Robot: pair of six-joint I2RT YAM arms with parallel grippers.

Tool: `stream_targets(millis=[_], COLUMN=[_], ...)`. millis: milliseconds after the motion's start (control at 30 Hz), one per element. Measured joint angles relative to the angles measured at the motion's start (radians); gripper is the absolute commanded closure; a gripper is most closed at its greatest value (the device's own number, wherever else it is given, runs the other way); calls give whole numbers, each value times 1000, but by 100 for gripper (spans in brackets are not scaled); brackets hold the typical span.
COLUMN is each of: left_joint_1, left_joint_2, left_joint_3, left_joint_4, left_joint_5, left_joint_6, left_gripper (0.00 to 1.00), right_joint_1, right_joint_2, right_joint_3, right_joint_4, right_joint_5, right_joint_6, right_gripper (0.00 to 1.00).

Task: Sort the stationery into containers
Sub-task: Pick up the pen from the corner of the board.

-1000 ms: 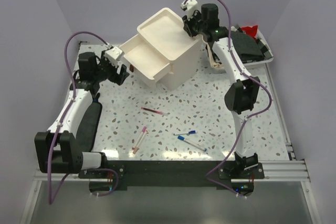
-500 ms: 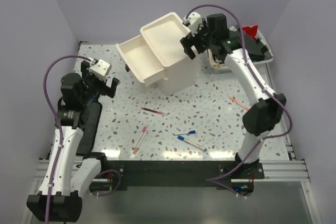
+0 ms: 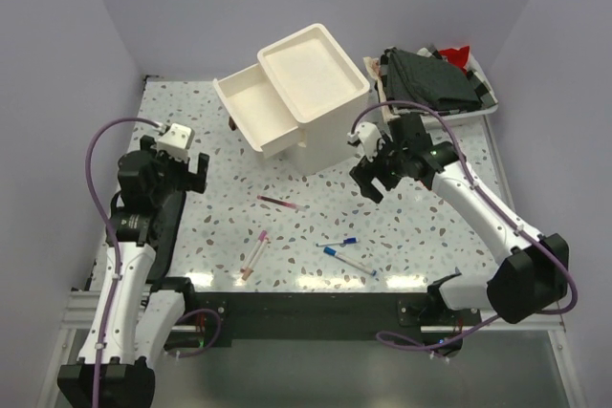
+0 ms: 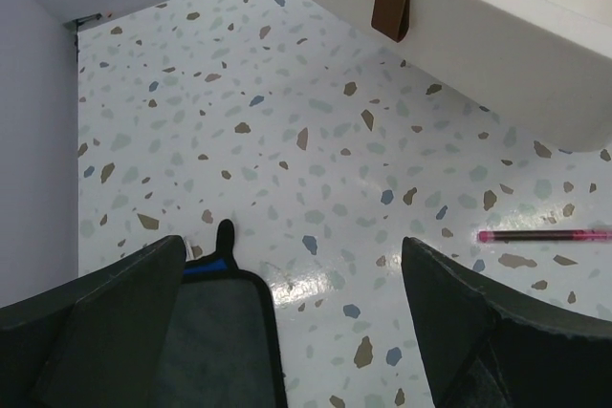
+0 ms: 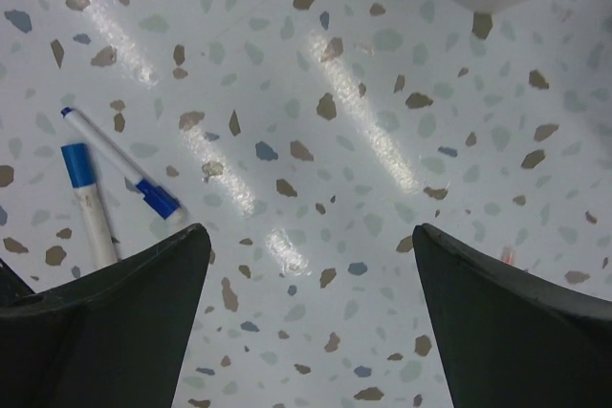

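Note:
The cream-white cabinet (image 3: 320, 93) stands at the back centre with its top drawer (image 3: 251, 107) pulled out to the left; the drawer's brown handle (image 4: 391, 7) shows in the left wrist view. On the table lie a maroon pen (image 3: 280, 203) (image 4: 545, 234), a pink pen (image 3: 256, 253) and two blue-capped white pens (image 3: 346, 260) (image 5: 96, 212). My left gripper (image 3: 196, 172) (image 4: 292, 265) hovers open and empty left of the drawer. My right gripper (image 3: 368, 179) (image 5: 311, 236) is open and empty over bare table just in front of the cabinet, above the blue-capped pens.
A white tray (image 3: 488, 107) of dark folded cloths sits at the back right. A dark mat (image 3: 163, 226) (image 4: 215, 332) lies along the table's left side, under my left gripper. Walls close the table on three sides.
The right arm swung from the cabinet's top down to the table in front of it and opened. The left arm pulled back from the drawer towards the near left, jaws widening. The cabinet turned slightly.

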Motion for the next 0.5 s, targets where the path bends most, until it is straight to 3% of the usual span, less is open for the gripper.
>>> stream_targets(millis=[267, 500], left_joint_1=[0, 0], left_joint_2=[-13, -22], left_joint_3=[0, -2], left_joint_4=[-38, -47], left_joint_5=[-37, -57], left_joint_6=[-16, -16], left_gripper=[0, 0], right_joint_1=[-108, -290], right_joint_2=[-105, 6], right_joint_3=[-145, -153], right_joint_4=[6, 23], right_joint_5=[173, 219], right_joint_6=[90, 32], right_gripper=[22, 31])
